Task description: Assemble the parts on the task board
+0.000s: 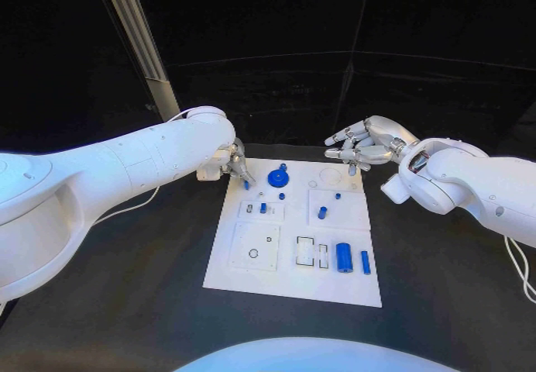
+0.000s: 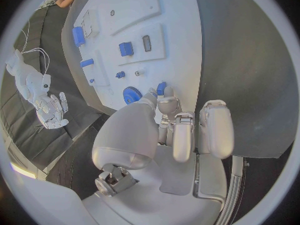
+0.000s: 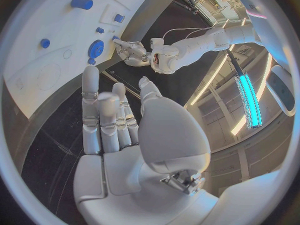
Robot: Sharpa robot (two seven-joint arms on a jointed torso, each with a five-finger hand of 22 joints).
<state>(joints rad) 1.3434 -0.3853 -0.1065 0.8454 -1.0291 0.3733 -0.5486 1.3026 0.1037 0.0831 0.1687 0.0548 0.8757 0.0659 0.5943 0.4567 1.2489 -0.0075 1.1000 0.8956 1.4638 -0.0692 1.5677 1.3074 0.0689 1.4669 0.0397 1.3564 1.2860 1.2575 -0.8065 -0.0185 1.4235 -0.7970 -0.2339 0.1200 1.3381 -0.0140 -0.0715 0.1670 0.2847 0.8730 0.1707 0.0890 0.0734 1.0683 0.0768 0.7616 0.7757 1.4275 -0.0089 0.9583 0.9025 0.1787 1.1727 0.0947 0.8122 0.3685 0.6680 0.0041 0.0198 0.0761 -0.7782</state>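
- Task board [image 1: 293, 271] is seen in middle of black table [image 1: 134, 310], between both hands.
- Fingertips of left hand [image 1: 231, 164] are closing on small blue peg at board's far corner, just beside blue gear [image 1: 278, 180].
- Right hand [image 1: 369, 143] is held above board's other far corner; fingers apart, nothing held.

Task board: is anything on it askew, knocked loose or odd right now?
Nothing stands out. The task board lies flat and square on the table, its blue parts sit tidily, and neither the left hand nor the right hand has disturbed them.
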